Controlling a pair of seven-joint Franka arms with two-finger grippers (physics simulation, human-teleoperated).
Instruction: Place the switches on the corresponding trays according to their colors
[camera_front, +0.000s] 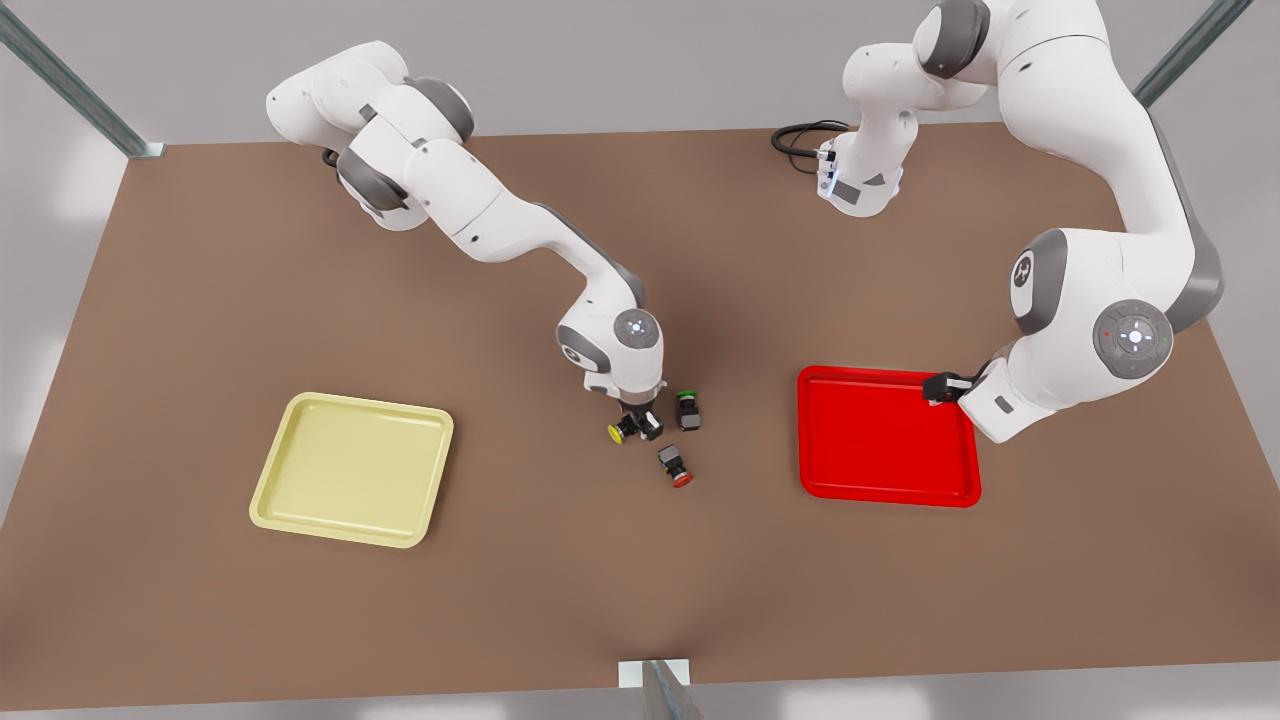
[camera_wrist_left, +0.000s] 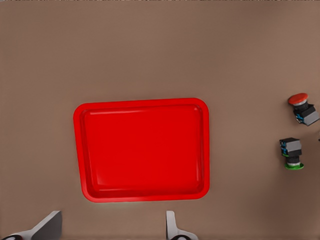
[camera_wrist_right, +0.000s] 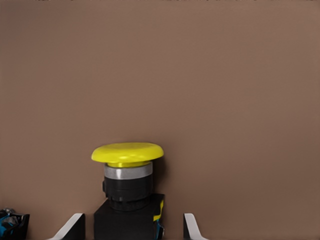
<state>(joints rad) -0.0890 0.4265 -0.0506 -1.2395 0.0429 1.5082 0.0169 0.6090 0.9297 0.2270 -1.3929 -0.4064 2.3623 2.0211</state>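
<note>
Right gripper (camera_front: 638, 420) fingers spread astride yellow switch (camera_wrist_right: 127, 187), between the trays; next: pinch, lift. Left gripper (camera_front: 938, 388) waits above red tray (camera_wrist_left: 142, 149), fingers spread.

Brown table (camera_front: 200, 600), black cable (camera_front: 795, 135)

- Yellow switch (camera_front: 621, 431) lies on its side.
- Green switch (camera_front: 688, 410) lies just beside it.
- Red switch (camera_front: 676, 467) lies nearby.
- Pale yellow tray (camera_front: 352, 468) holds nothing.
- Red tray (camera_front: 886, 438) holds nothing.
</note>
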